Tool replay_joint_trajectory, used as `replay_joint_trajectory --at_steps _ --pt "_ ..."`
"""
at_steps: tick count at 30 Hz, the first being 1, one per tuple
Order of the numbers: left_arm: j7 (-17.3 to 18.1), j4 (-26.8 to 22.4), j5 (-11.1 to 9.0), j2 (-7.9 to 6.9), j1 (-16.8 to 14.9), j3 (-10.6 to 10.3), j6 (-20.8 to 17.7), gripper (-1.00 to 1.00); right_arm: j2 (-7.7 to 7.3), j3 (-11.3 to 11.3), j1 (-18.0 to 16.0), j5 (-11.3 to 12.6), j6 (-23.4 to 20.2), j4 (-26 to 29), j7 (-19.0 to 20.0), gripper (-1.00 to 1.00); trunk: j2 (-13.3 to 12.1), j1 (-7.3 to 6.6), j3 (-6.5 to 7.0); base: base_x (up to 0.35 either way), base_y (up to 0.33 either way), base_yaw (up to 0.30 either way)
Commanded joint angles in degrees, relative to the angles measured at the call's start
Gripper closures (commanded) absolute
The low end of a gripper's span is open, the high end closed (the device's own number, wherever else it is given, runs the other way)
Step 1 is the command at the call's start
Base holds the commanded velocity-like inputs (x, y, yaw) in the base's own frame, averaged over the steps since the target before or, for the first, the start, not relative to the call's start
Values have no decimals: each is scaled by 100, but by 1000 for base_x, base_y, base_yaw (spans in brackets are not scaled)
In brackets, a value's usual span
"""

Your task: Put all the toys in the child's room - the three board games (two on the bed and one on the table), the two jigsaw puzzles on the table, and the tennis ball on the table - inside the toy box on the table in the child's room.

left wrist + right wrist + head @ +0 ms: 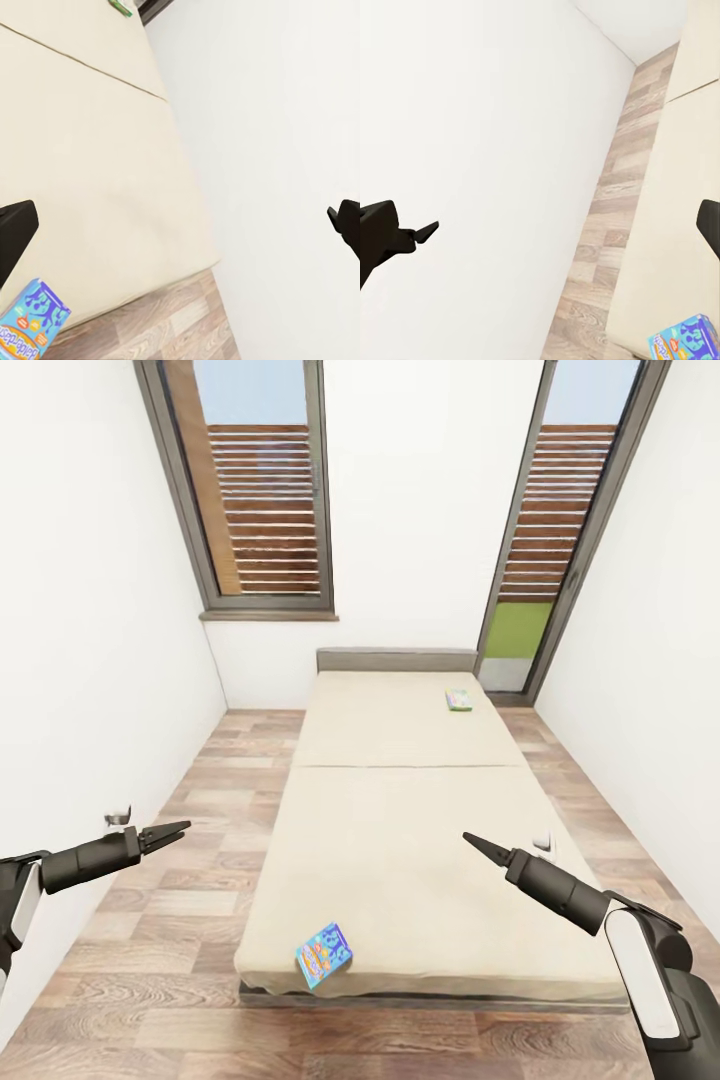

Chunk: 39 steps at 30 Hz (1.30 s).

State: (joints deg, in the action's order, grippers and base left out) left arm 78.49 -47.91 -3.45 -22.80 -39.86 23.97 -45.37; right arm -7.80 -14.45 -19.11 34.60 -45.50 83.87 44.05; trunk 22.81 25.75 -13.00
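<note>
Head view: both grippers, left (178, 828) and right (474, 843), hover empty before the bed (400, 830), fingers together in a point here, though the wrist views show them spread wide. A blue game (323, 955) lies at the bed's near edge; a green-edged game (459, 700) near the headboard (396, 659).

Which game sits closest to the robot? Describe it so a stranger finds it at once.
Start at the long beige bed between the two windows. At its near foot edge lies a small blue game box with cartoon print. The other game is greenish, far up by the headboard.
</note>
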Motion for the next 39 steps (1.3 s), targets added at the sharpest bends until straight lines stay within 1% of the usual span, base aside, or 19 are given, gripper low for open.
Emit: replay_joint_trajectory --at_steps 1,39 --pt "16 0 -7 -7 -5 2 -60 -100 2 -5 -5 11 -31 1 9 -100 11 4 -1 0 0 0" --pt "18 0 -7 5 -5 2 -60 -100 -1 -3 -5 6 -21 -81 13 -100 11 4 361 0 0 0"
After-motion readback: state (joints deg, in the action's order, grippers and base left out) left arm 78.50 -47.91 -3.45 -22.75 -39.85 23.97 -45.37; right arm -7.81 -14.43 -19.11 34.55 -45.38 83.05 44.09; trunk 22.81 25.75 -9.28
